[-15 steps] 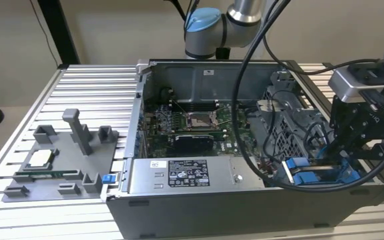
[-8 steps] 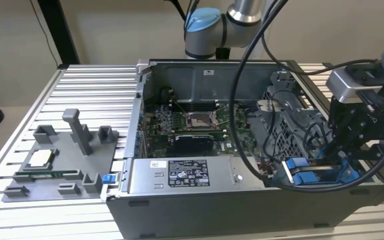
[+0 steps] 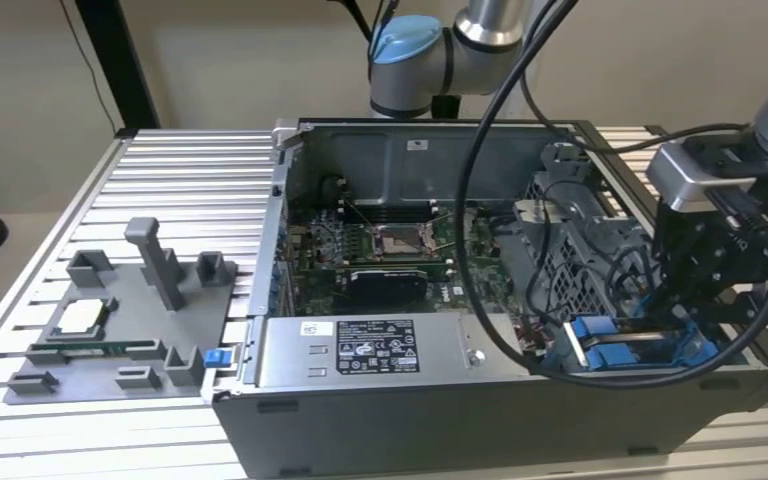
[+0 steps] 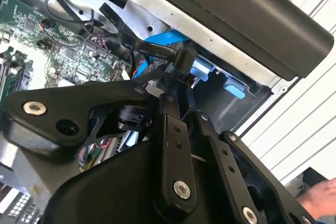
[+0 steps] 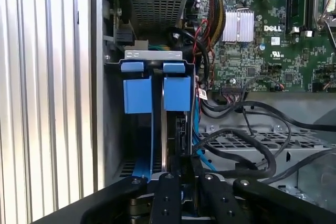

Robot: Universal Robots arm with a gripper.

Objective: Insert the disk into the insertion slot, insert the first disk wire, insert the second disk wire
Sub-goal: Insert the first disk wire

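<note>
Ribbed aluminium slats, pale and matte, made up the table [image 3: 77, 200] in the exterior view. On it lay a grey moulded fixture tray [image 3: 117, 330] towards the exterior view's left and an open sheet-steel computer case [image 3: 424, 150] in the middle. Inside the case a green motherboard [image 3: 384, 250] lay flat beside a grey box-shaped power supply [image 3: 357, 350] bearing a white label. The arm [image 3: 478, 20], with silver tubes and pale blue joint caps, arched over the case. Its black gripper [image 3: 684, 310] pointed down into the corner at the exterior view's right. There the disk [image 3: 620, 347], in its bright blue plastic carrier, stood on edge.

In the second wrist view the fingers [image 4: 170, 129] were flat black bars studded with bright screw heads. They tapered together and pinched the black right-angled connector of a disk wire [image 4: 157, 51], a flat black lead with white print, just beside the blue carrier. A person's hand [image 4: 321, 198] lay outside the case.

In the first wrist view the disk [image 5: 177, 94] sat seated in the insertion slot [image 5: 152, 54], whose lip was folded steel, with two smooth rectangular blue tabs upright. The gripper [image 5: 184, 163] was aligned with the disk's thin edge. Glossy black cables [image 5: 252, 145] looped over a perforated steel cage [image 5: 294, 174].
</note>
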